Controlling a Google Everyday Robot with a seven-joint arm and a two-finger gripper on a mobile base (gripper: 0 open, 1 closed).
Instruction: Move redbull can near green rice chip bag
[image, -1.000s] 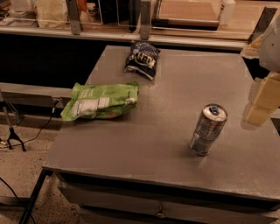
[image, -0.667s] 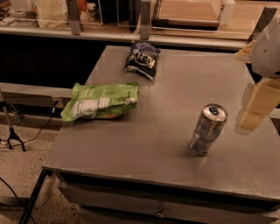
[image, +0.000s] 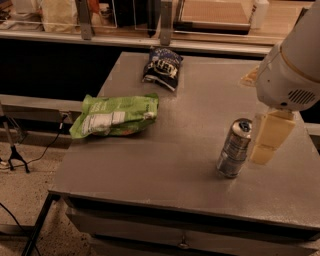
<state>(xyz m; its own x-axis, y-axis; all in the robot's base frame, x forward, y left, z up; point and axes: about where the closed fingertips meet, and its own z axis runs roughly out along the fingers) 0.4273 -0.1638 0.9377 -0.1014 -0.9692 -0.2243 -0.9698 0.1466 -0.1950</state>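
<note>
The redbull can (image: 234, 148) stands upright on the right front part of the grey table (image: 165, 170), silver top up. Nothing touches it that I can see. Just to its right hangs the gripper (image: 269, 140), a pale cream block level with the can's upper half and close beside it, with a narrow gap between them. From this angle I cannot tell whether the gripper is spread or closed, and it holds nothing that I can make out. Above it sits the arm's big white rounded housing (image: 292, 65), filling the upper right corner.

The green rice chip bag (image: 116, 116) lies flat near the table's left edge, white label panel facing up, well apart from the can, with bare tabletop between them. Farther back, near the table's far edge, lies a smaller dark blue bag (image: 162, 68). Beyond the table runs a counter (image: 130, 39) with upright posts, and a tripod leg (image: 12, 150) stands on the floor at the left.
</note>
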